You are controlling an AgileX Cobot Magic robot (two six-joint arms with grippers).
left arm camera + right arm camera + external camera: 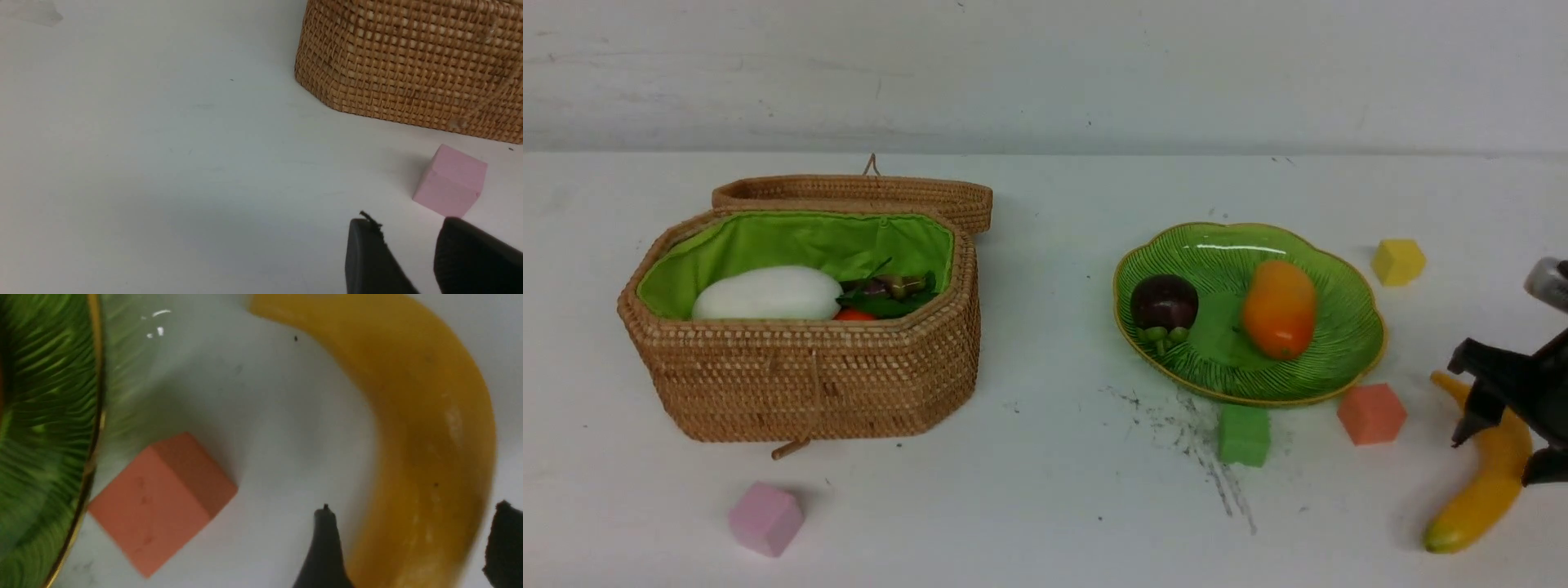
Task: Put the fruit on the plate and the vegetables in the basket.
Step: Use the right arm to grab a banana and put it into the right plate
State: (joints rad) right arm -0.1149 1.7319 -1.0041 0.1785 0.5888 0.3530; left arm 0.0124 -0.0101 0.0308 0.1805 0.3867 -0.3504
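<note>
The right hand (1503,445) hangs low by the tabletop's right edge, jaws parted. The left hand (408,245) hovers above the tabletop, jaws slightly apart and empty.

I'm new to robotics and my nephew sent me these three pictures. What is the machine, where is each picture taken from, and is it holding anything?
It is a two-armed robot sorting toy food on a white table. The wide picture looks forward from between the arms; the other two come from cameras on each wrist. The open basket holds a white radish and other vegetables. The green plate holds a mangosteen and a mango. Foam cubes lie around. The right gripper straddles the banana, which lies on the table; whether it grips yet is unclear. The left gripper holds nothing, near a pink cube.
</note>
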